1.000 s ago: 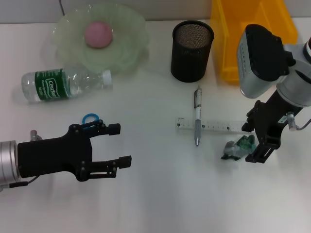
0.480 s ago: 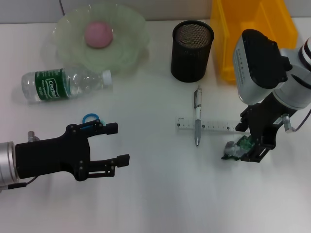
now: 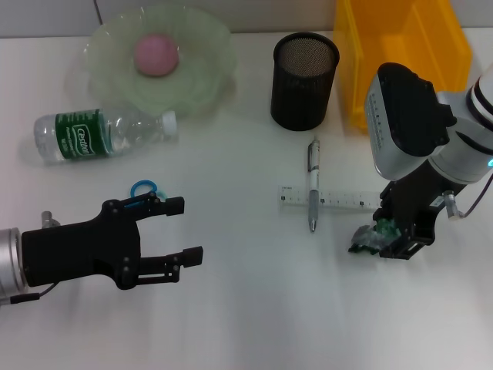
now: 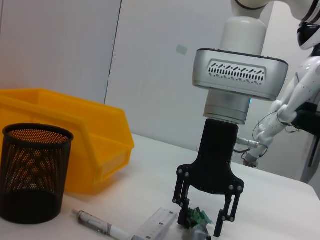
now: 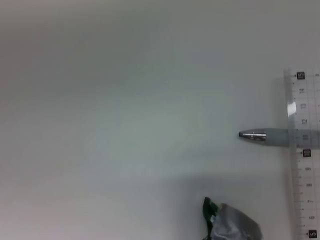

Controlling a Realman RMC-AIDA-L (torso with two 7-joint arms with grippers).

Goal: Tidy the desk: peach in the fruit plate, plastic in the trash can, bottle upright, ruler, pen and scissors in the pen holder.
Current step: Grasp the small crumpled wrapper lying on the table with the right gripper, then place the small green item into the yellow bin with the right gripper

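The crumpled green and silver plastic [image 3: 365, 238] lies on the desk [image 3: 254, 308] right of the pen [image 3: 313, 185] and in front of the ruler [image 3: 331, 199], which cross each other. My right gripper [image 3: 391, 236] is open and low over the plastic; the left wrist view shows its fingers [image 4: 182, 207] on either side of the plastic [image 4: 198, 217]. My left gripper [image 3: 179, 228] is open and empty at the front left, partly covering the scissors [image 3: 143, 188]. The peach [image 3: 156, 54] sits in the fruit plate [image 3: 104, 42]. The bottle [image 3: 100, 132] lies on its side.
The pen holder [image 3: 304, 79] stands at the back centre, with the yellow trash can [image 3: 400, 42] just to its right. The right wrist view shows the pen tip [image 5: 256, 135], the ruler [image 5: 302, 155] and the plastic [image 5: 232, 226] on bare desk.
My right gripper has come down and a little left, and its fingers now stand around the plastic. My left gripper has drifted slightly left.
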